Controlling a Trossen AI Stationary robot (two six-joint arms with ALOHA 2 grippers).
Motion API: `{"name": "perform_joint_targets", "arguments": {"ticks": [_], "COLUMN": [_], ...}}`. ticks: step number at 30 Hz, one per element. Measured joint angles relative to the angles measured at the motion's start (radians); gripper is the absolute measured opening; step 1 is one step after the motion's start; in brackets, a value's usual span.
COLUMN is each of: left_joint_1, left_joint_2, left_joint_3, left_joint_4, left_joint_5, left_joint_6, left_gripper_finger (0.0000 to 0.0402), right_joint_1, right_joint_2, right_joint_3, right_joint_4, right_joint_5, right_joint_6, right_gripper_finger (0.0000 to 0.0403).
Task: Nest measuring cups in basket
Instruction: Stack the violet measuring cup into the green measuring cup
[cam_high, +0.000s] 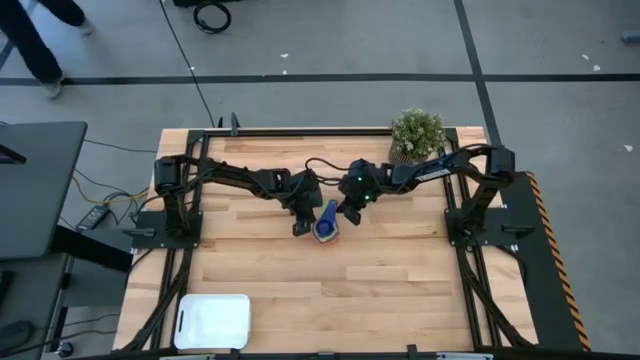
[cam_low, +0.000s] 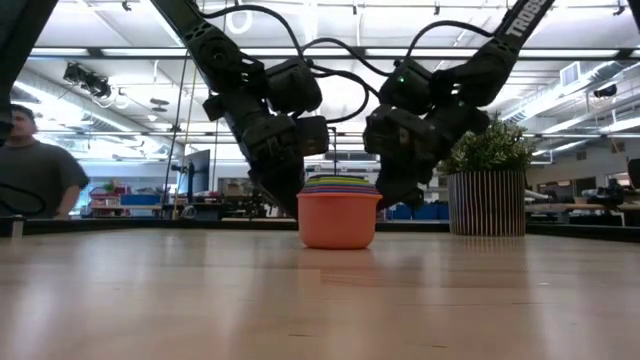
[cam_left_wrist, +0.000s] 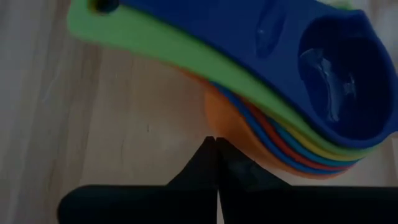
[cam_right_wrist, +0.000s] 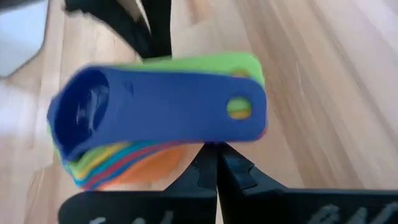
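Note:
The measuring cups (cam_high: 326, 228) stand nested in one stack at the table's middle. The orange cup (cam_low: 338, 220) is at the bottom on the wood and the dark navy cup (cam_left_wrist: 336, 74) on top, with their flat handles fanned out over each other (cam_right_wrist: 186, 102). My left gripper (cam_high: 300, 228) is shut and low at the stack's left side. My right gripper (cam_high: 347, 213) is shut at its right side, under the handles. The white basket (cam_high: 213, 320) lies apart at the table's near left corner. My left gripper (cam_left_wrist: 216, 143) has its shut fingertips against the orange cup's outer wall (cam_left_wrist: 233, 127), low down, coming slanting from above and from the table's left. The stack stands upright on the table. My right gripper (cam_right_wrist: 216, 148) has its shut fingertips just under the fanned handles (cam_right_wrist: 233, 134), beside the orange cup (cam_right_wrist: 155, 168); whether they touch, I cannot tell.
A potted plant in a ribbed round pot (cam_high: 417, 133) stands at the table's far right, behind my right arm. Bare wood lies between the stack and the basket (cam_right_wrist: 22, 37). A person (cam_low: 35, 165) stands beyond the table on the left of the low view.

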Motion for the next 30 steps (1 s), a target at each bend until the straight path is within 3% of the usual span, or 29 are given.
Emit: {"name": "perform_joint_targets", "arguments": {"ticks": [7, 23, 26, 30], "left_joint_1": [0.000, 0.016, 0.040, 0.076], "left_joint_2": [0.038, 0.042, 0.031, 0.008], "left_joint_3": [0.000, 0.000, 0.000, 0.001], "left_joint_4": [0.063, 0.041, -0.016, -0.135], "left_joint_5": [0.060, 0.052, 0.050, 0.048], "left_joint_6": [-0.001, -0.012, -0.014, 0.011], "left_gripper_finger": [0.0000, 0.0000, 0.0000, 0.0000], "right_joint_1": [-0.016, -0.039, -0.064, -0.090], "right_joint_2": [0.024, 0.039, 0.005, -0.070], "right_joint_3": [0.056, 0.072, 0.085, 0.139], "right_joint_4": [-0.009, -0.012, -0.095, -0.334], "right_joint_5": [-0.036, -0.074, -0.064, -0.012], "right_joint_6": [-0.031, -0.034, -0.054, -0.174], "right_gripper_finger": [0.0000, 0.0000, 0.0000, 0.0000]}}
